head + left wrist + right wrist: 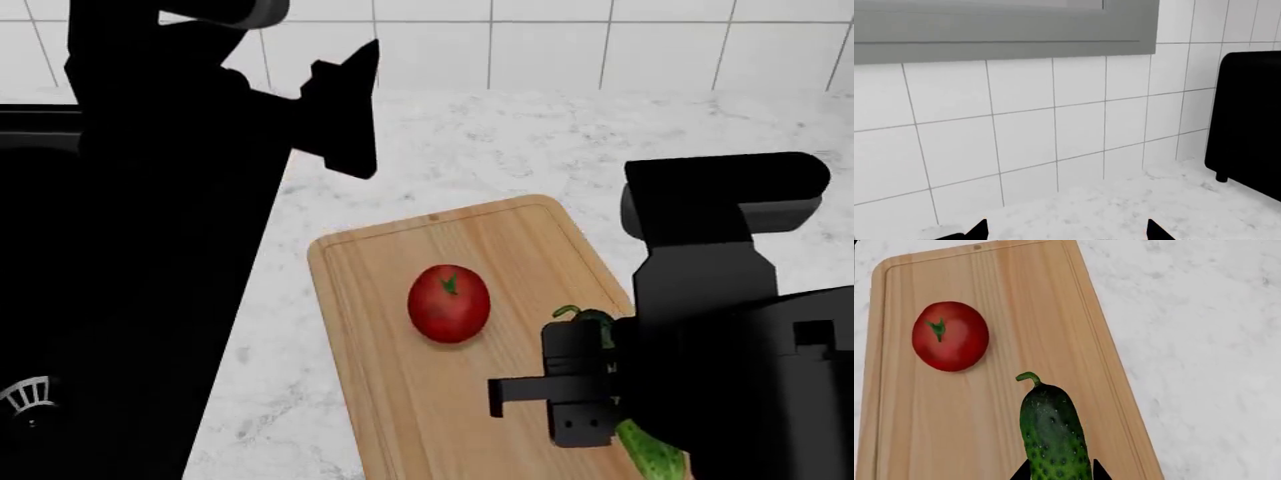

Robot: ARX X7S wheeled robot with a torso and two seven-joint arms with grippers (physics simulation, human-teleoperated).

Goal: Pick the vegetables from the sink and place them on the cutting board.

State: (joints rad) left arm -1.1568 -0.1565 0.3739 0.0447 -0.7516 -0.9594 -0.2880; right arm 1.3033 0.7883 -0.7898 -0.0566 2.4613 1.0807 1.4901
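The cucumber [1053, 432] is seen lying over the cutting board [1007, 300], its curled stem end pointed toward the tomato [949, 336], its other end caught between the two dark fingertips of the right gripper [1057, 472]; the gripper is judged to be closed on it, though whether the cucumber already rests on the wood or is held just above it cannot be told. The tomato is set upright on the board, well inside the groove and apart from the cucumber; in the head view it [449, 303] is shown near the board's [387, 270] middle, with the cucumber [651, 455] near the board's right edge, mostly hidden by the right arm. The sink [80, 400] is seen at the left of the white marble counter [521, 150], largely hidden by the left arm. The left gripper [1064, 231] is raised toward the tiled wall [1021, 130]; its tips stand wide apart with nothing between them. The last placing is judged to be in hand; the next move would call for the right gripper to be moved further toward the front of the board and lowered before its jaws are opened, so that the cucumber is not rolled off the edge.
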